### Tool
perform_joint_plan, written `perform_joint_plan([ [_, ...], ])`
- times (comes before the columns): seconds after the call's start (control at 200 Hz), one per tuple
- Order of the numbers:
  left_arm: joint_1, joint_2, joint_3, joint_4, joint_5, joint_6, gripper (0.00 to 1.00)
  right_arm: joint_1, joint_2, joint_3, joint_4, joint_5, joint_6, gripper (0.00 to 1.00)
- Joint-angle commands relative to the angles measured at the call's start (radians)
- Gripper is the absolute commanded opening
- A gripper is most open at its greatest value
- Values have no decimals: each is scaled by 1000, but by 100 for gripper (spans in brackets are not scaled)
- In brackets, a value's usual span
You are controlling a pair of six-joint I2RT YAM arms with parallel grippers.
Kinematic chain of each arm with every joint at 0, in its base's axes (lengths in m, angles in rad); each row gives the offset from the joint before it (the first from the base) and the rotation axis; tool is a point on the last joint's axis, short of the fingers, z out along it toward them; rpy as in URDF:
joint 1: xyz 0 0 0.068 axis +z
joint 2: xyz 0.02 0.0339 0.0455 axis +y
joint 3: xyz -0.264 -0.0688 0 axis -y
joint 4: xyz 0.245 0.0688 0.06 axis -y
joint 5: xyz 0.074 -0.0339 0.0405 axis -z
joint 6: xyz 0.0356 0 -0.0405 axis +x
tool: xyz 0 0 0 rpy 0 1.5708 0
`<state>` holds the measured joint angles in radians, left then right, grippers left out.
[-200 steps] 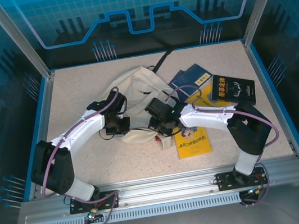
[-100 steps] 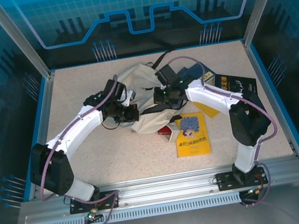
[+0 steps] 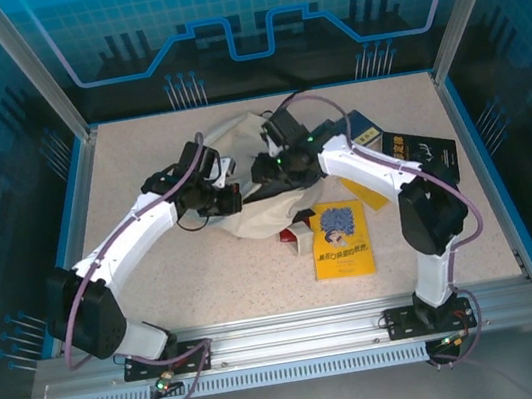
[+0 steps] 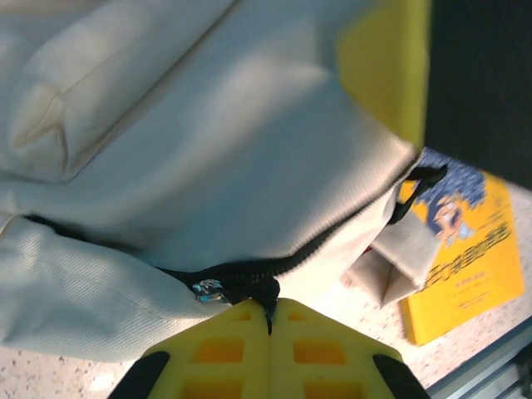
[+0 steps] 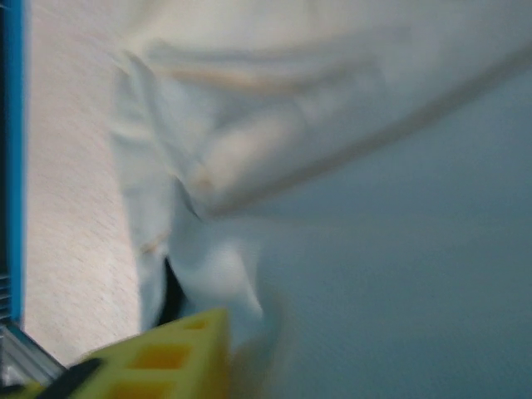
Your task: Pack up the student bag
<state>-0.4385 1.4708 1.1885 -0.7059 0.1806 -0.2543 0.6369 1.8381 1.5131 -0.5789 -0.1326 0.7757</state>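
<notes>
A cream student bag lies mid-way across the table, between 2 robot arms. The left gripper is clamped on its black zipper edge. The right gripper sits at the bag's fabric, but the wrist view is too blurred to tell its state.

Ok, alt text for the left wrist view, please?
The left hand is pinched shut on the black zipper edge of the cream student bag. A yellow book lies on the table at right.
</notes>
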Motion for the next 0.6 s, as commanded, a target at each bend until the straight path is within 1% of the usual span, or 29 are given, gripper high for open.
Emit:
perform_joint_plan([
  [0.0, -1, -20, -52, -23, 50, 33, 0, 34, -124, -113, -87, 62, 143, 48],
  [0.09, -10, -23, -75, -26, 83, 50, 0, 52, -222, -230, -69, 82, 236, 61],
  [0.16, -16, -21, -77, -35, 88, 57, 0, 66, -281, -286, -54, 91, 307, 72],
  [0.205, -21, -16, -74, -41, 93, 62, 0, 76, -310, -319, -42, 94, 366, 76],
  [0.275, -26, -11, -73, -38, 103, 68, 0, 93, -341, -381, 27, 84, 463, 84],
  [0.39, -26, -4, -58, -48, 101, 78, 0, 121, -333, -474, 220, 47, 642, 87],
  [0.46, -26, 0, -42, -66, 87, 87, 0, 143, -292, -487, 343, 21, 731, 87],
  [0.595, -26, 4, -17, -101, 29, 102, 0, 172, -201, -405, 358, 47, 809, 86],
])
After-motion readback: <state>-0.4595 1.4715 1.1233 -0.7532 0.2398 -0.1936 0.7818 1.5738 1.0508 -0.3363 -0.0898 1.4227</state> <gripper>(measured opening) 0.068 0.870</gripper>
